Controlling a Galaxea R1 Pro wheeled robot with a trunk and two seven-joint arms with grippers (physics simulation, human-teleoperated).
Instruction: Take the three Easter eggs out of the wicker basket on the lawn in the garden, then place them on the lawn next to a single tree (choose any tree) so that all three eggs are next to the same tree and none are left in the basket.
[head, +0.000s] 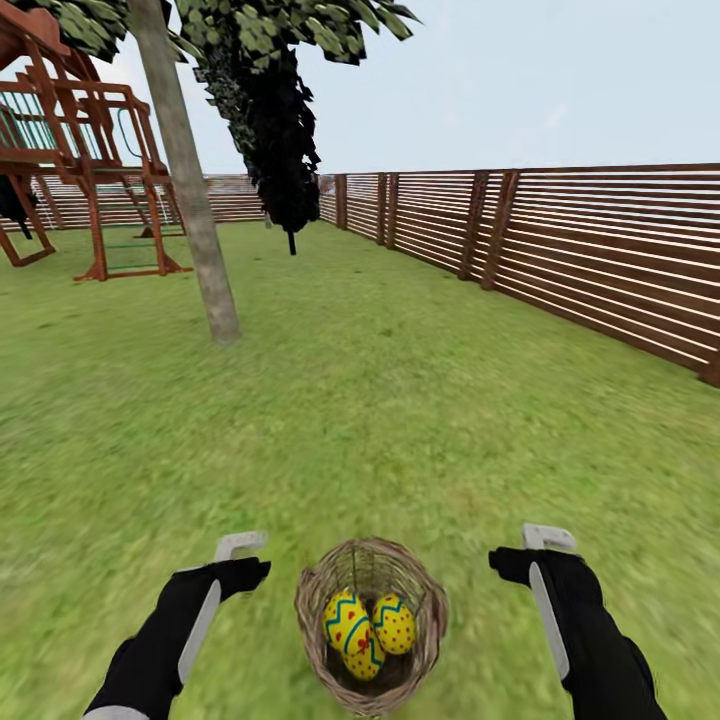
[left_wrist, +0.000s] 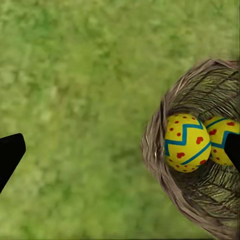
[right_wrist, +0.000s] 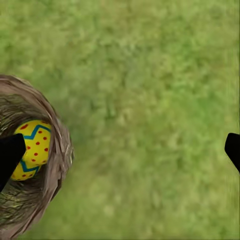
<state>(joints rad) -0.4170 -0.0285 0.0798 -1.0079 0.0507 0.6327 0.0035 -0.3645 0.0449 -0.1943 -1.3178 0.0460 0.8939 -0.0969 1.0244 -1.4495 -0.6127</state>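
eggs (head: 365, 628) lie in wicker basket (head: 320, 640) between open pincers.

Wooden play tower (head: 85, 150) at far left — red-brown frame, ladder rungs. Slatted brown fence (head: 560, 250) along the right and back. Dark narrow tree (head: 285, 160) beyond; pale sky (head: 550, 80) above.

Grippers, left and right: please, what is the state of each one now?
Left gripper: open, empty, beside the wicker basket.
Right gripper: open, empty, on the basket's other side.
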